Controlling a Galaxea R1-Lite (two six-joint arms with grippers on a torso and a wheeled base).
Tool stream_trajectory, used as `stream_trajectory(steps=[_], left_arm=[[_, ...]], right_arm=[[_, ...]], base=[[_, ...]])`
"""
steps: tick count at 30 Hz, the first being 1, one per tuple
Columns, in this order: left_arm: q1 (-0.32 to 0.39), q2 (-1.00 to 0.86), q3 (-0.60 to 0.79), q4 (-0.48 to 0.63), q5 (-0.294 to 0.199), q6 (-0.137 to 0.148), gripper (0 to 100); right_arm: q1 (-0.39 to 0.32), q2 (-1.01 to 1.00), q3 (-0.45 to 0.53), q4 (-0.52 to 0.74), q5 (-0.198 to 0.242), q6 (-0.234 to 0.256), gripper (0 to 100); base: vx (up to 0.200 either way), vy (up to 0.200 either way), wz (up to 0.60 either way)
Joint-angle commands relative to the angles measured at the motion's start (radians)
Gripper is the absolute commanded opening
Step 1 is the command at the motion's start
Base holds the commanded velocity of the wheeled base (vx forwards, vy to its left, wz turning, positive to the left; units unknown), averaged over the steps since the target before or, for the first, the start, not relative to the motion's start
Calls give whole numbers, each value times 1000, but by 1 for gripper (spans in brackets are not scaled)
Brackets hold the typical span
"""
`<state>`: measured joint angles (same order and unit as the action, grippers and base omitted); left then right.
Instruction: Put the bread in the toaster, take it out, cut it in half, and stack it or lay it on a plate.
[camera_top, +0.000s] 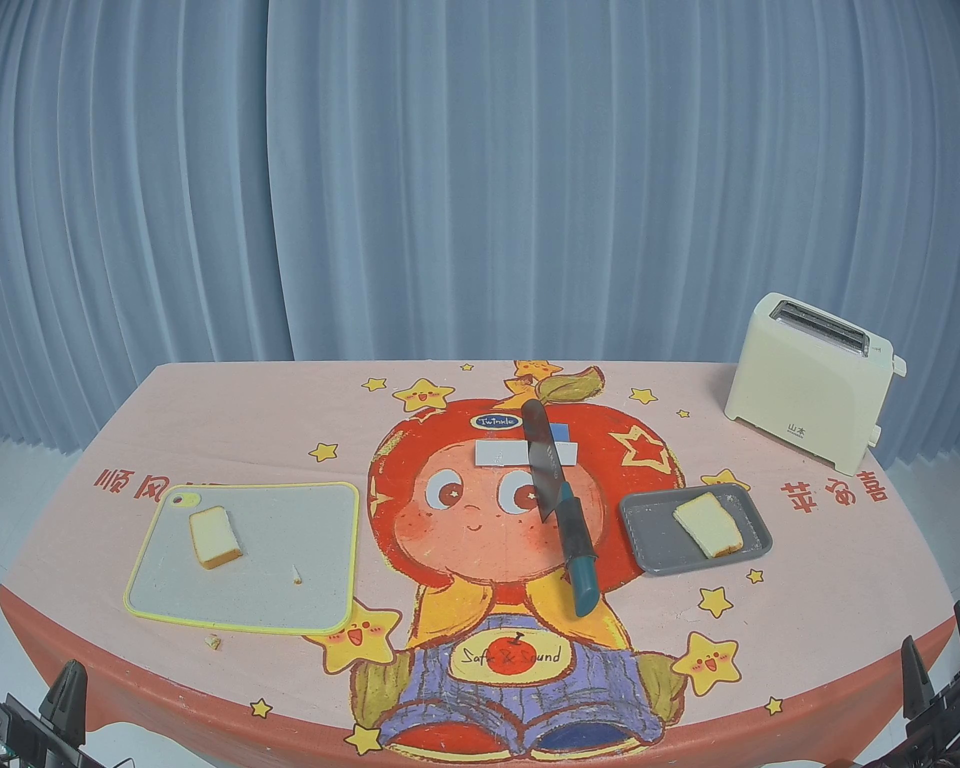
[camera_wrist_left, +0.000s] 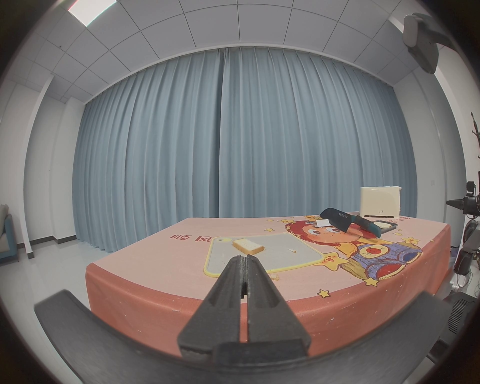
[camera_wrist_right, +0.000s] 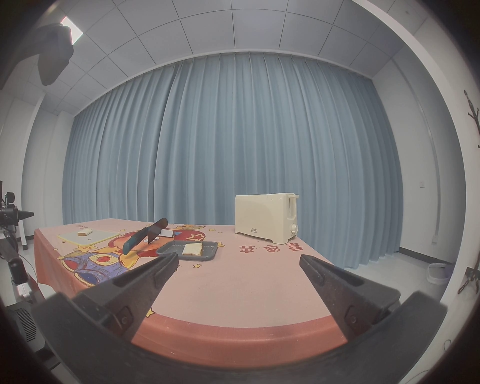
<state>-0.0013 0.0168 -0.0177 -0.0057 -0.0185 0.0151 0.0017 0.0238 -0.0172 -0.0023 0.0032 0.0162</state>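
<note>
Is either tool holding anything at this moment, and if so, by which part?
Nothing is held: the left tool is shut and empty, the right tool open and empty.

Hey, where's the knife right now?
In the head view the knife lies mid-table, between the board on the left and the tray on the right, its blade propped on a small white block.

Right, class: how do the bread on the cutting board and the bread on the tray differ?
The board bread lies on the cutting board, robot's left; the tray bread in the grey tray, right. The tray bread looks larger and more skewed than the board bread. Both lie flat.
</note>
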Motion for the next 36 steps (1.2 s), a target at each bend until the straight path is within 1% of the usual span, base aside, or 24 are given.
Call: stream_trajectory(steps=[1,16,19,22,28,29,33,36], left_arm=[[0,2,18,0,0,-1,0],[1,2,18,-2,0,-1,0],[1,0,18,-3,2,-6,0],[1,2,18,-5,-1,3,0],[1,0,18,-5,-6,3,0],[1,0,18,-5,-8,8,100],[1,2,18,-5,-11,13,100],[1,2,18,-5,-8,8,100]], right_arm=[[0,-24,17,-1,0,4,100],[0,-24,17,-1,0,4,100],[1,-24,17,-1,0,4,100],[1,-24,17,-1,0,4,100],[1,-24,17,-1,0,4,100],[1,-24,17,-1,0,4,100],[0,-24,17,-1,0,4,100],[1,-24,17,-1,0,4,100]], base=[[0,0,0],[0,0,0],[0,0,0],[0,0,0],[0,0,0],[0,0,0],[0,0,0],[0,0,0]])
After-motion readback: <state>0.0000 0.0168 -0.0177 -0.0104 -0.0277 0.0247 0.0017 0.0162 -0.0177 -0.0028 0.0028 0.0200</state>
